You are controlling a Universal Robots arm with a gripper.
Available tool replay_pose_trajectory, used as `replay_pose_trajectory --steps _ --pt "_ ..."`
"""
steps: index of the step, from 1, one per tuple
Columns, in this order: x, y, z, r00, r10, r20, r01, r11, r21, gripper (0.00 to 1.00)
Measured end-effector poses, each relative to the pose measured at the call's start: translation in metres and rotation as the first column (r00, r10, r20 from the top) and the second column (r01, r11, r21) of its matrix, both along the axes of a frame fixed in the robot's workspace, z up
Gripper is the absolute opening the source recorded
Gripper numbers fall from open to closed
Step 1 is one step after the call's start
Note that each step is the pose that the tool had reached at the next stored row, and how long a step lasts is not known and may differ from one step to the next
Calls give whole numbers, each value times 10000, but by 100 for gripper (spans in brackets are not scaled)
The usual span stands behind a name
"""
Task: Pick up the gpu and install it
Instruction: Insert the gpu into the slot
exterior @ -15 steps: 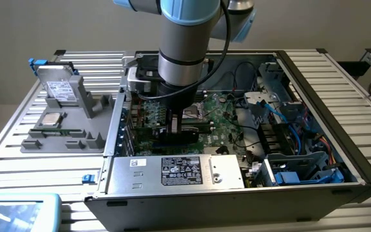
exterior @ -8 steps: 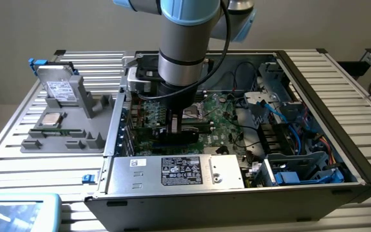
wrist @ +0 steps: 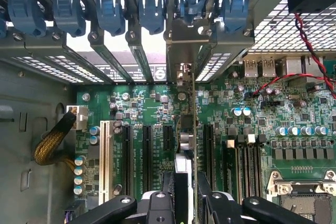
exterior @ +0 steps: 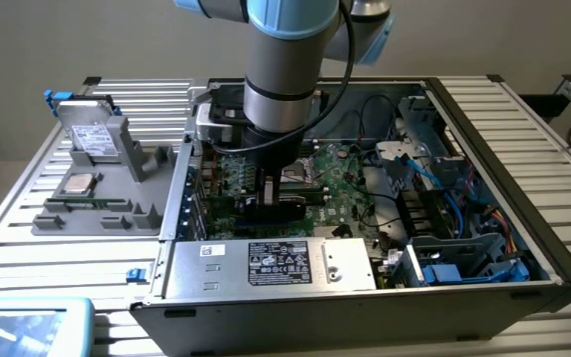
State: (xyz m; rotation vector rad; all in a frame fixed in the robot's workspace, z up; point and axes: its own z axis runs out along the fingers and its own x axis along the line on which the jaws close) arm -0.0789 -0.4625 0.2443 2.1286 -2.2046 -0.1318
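Note:
The gpu (wrist: 187, 129) stands edge-on over the green motherboard (wrist: 294, 124), in line with a black expansion slot. Its silver bracket (wrist: 184, 45) sits against the case's rear slot openings, under the blue retaining clips (wrist: 191, 1). My gripper (wrist: 186, 192) is shut on the card, one black finger on each face. In the exterior view my gripper (exterior: 271, 195) reaches straight down into the open computer case (exterior: 365, 312), near the case's rear wall. There the arm hides most of the card.
A grey holder (exterior: 97, 216) at the exterior view's left carries a silver hard drive (exterior: 92, 137), a processor (exterior: 77, 184) and a memory stick (exterior: 92, 202). The power supply (exterior: 276, 264), blue cables (exterior: 444, 201), a yellow-sleeved cable (wrist: 52, 140) and a red wire (wrist: 310, 45) crowd the case.

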Motion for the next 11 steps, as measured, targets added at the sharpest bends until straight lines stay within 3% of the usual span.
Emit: replay_pose_trajectory --steps 11 --pt "5 9 -3 10000 -30 -2 30 10000 -39 28"
